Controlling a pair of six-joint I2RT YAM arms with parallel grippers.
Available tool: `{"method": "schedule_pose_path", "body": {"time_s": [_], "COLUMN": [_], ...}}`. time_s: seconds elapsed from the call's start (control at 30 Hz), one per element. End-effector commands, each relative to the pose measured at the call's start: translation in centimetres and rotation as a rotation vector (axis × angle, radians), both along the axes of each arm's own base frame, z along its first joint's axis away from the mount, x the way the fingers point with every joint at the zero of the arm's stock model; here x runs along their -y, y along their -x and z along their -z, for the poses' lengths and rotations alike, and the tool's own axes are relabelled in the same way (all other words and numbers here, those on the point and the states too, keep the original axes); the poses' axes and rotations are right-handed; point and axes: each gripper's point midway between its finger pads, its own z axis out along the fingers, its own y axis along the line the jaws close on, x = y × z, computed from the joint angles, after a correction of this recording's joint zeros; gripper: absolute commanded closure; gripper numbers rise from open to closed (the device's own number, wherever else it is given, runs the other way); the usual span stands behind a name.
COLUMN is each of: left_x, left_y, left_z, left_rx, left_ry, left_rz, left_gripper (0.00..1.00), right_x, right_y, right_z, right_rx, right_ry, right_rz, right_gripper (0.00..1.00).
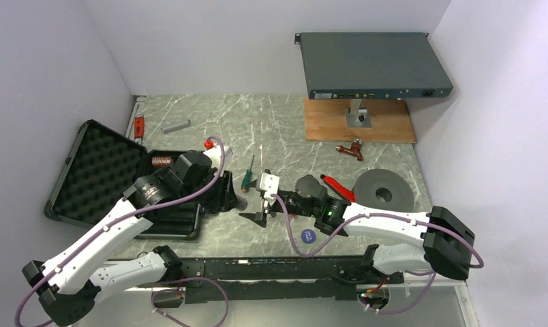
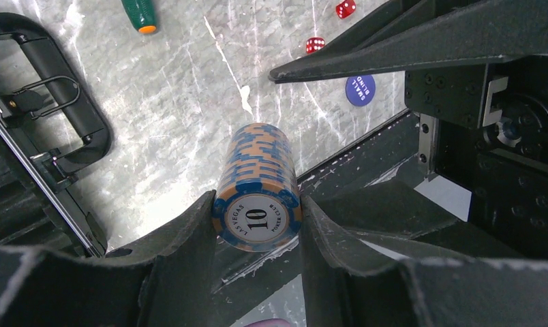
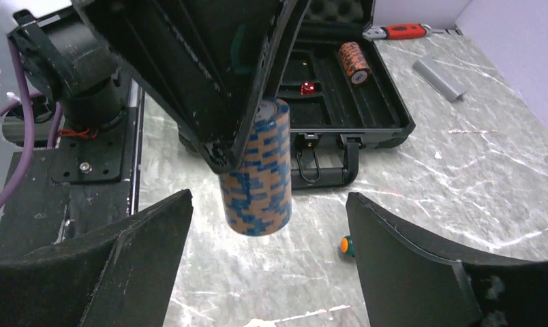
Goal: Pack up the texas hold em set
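Note:
My left gripper [image 2: 257, 201] is shut on a blue and orange chip stack [image 2: 261, 170] marked 10 and holds it above the table, right of the open black briefcase [image 1: 94, 170]. The right wrist view shows this stack [image 3: 257, 177] hanging in the left fingers, between my open, empty right gripper's [image 3: 268, 204] fingers but not touching them. A red-brown chip stack [image 3: 353, 61] and a red die [image 3: 307, 87] lie in the briefcase tray [image 3: 387, 109]. Two red dice [image 2: 315, 45] and the blue round button [image 2: 360, 90] lie on the table.
A green-handled screwdriver [image 1: 247, 178] lies just beyond the grippers. A large grey disc [image 1: 384, 191] and a red-handled tool [image 1: 339, 187] are to the right. A wooden board [image 1: 360, 122] and a grey equipment box [image 1: 373, 65] stand at the back right. A grey bar [image 1: 176, 125] lies at the back left.

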Motion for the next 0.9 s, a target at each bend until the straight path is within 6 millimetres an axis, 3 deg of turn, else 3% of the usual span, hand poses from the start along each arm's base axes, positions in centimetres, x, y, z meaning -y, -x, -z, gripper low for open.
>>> {"method": "schedule_pose_path", "body": {"time_s": [0.0,0.6,0.87], "left_x": [1.1,-0.2,-0.3], "left_y": [-1.0,-1.0,-1.0], "left_z": [-3.2,-3.8,-3.8], "left_rx": [0.106,0.120,0.120], "left_ry": [0.117,0.149,0.156], "left_rz": [0.017,-0.031,-0.043], "left_gripper": [1.00,1.00,1.00], "right_x": [-1.8,-4.3,-4.4], "right_y": [-0.4,0.1,0.3], "right_z": [-3.7,-3.6,-3.3], "right_rx": [0.062,0.041,0.040], "right_ry": [-0.088,-0.102,-0.088], "right_rz": [-0.012,-0.028,-0.032], "right_gripper": [0.16,0.39,0.73]}}
